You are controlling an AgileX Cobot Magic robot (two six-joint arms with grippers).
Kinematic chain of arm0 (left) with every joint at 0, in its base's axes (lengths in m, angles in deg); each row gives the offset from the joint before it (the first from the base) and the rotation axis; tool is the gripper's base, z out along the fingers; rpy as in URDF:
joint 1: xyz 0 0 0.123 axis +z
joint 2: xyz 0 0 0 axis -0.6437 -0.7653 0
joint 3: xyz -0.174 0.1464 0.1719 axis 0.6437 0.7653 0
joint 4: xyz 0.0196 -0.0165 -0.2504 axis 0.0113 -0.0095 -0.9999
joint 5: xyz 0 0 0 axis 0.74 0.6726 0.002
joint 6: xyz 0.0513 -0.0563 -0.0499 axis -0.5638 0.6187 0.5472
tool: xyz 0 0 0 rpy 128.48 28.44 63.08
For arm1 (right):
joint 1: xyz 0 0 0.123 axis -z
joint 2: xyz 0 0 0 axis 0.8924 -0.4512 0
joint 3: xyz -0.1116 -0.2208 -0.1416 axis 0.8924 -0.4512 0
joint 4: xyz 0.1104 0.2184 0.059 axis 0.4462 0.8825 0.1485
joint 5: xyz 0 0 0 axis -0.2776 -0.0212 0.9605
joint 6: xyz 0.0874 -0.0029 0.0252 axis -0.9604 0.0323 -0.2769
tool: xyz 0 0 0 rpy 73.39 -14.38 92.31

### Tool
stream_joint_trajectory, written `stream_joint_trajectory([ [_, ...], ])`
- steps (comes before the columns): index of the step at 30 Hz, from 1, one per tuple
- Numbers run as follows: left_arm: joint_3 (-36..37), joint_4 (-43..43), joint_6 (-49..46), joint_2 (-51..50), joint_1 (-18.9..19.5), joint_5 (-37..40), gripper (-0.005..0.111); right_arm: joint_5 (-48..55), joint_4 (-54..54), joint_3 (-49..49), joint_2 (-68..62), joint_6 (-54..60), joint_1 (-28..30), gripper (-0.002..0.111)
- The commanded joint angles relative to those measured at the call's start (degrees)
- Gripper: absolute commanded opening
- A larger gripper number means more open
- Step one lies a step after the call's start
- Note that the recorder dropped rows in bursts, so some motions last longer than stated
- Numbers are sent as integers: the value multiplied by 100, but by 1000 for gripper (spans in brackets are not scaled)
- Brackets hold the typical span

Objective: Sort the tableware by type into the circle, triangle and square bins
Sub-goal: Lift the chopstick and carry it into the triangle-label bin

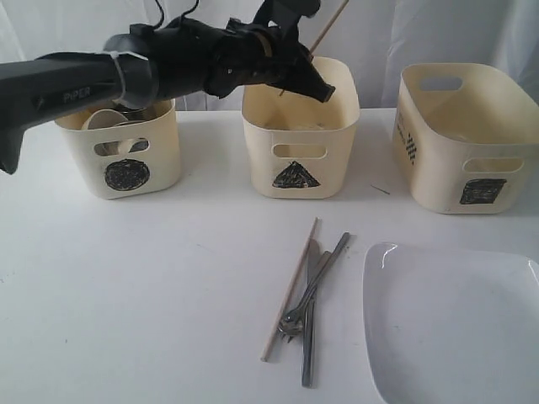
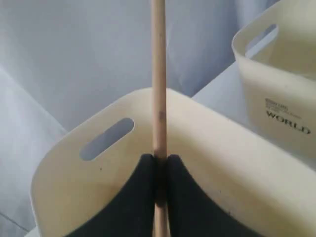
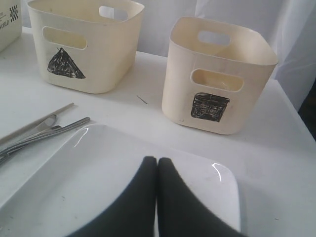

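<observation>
White cloth [image 1: 472, 34] hangs behind a white bench [image 1: 126, 278], and only the exterior view gives you the whole layout. The circle bin [image 1: 160, 164], the triangle bin [image 1: 337, 143] and the square bin [image 1: 438, 151] stand in a row at the back, apart from each other. Your left claw [image 1: 316, 84] is above the opening of the triangle bin, closed tightly on a wooden chopstick [image 1: 331, 27] that points up and away from it. The left wrist view shows this grip from close: two black fingers [image 2: 133, 197] pressed on the round pale stick, with the smooth cream inside of the bin below. The second chopstick [image 1: 291, 286] lies on the bench in front of the triangle bin, touching the metal cutlery [image 1: 323, 269]. Its pieces overlap, so you cannot count them surely. The right claw [image 3: 157, 165] appears only in its own wrist view: closed completely, holding nothing, over the glossy white plate [image 3: 98, 177] with rounded corners, which the frame edge cuts off. Inside the circle bin something pale and rounded shows, hard to make out.
</observation>
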State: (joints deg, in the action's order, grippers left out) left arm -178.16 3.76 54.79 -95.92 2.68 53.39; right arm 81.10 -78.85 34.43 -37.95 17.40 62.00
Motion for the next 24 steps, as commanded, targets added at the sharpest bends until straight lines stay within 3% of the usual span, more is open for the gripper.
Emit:
stream_joint_trajectory([
  [1,-61,-40,82,-210,115,172,0,-49,-15,-40,37,-3,-18,0],
  [4,-61,-115,319,-271,137,214,7,-49,-15,-40,37,-3,-18,0],
  [10,-61,-115,709,-237,178,396,45,-49,-15,-40,37,-3,-18,0],
  [15,-70,-368,928,71,178,1494,44,-49,-15,-40,37,-3,-18,0],
  [24,-12,-536,361,794,-62,4373,44,-49,-15,-40,37,-3,-18,0],
])
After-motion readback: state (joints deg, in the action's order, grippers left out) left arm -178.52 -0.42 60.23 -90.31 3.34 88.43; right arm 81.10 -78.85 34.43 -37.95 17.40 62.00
